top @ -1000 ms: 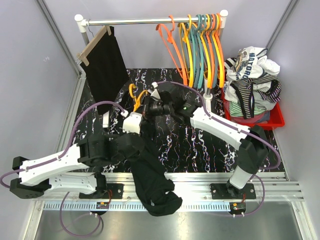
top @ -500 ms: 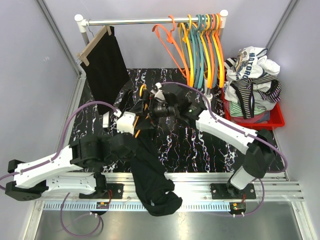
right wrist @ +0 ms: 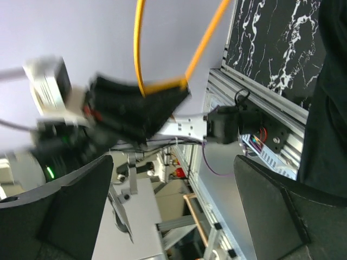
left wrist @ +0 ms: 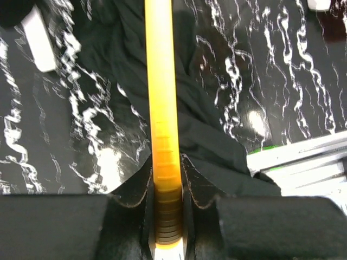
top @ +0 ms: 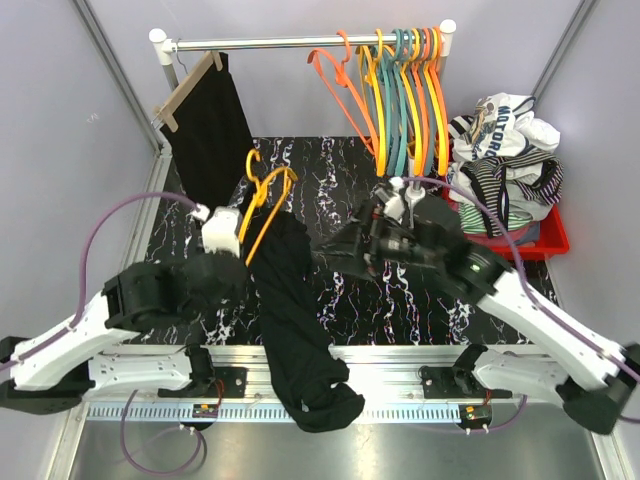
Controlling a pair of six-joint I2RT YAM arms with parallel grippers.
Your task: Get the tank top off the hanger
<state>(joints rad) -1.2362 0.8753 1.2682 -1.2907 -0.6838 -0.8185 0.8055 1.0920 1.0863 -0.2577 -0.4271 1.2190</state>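
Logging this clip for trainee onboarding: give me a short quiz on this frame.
1. Which gripper holds the yellow hanger? A) left B) right C) neither
2. True or false: the right gripper is shut on the tank top.
3. Fill in: the tank top's lower end hangs over the ____ edge of the table.
Key: 1. A, the left gripper clamps it. 2. False, it is open and empty. 3. near.

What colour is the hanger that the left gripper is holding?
The hanger is yellow-orange, clearest in the left wrist view.
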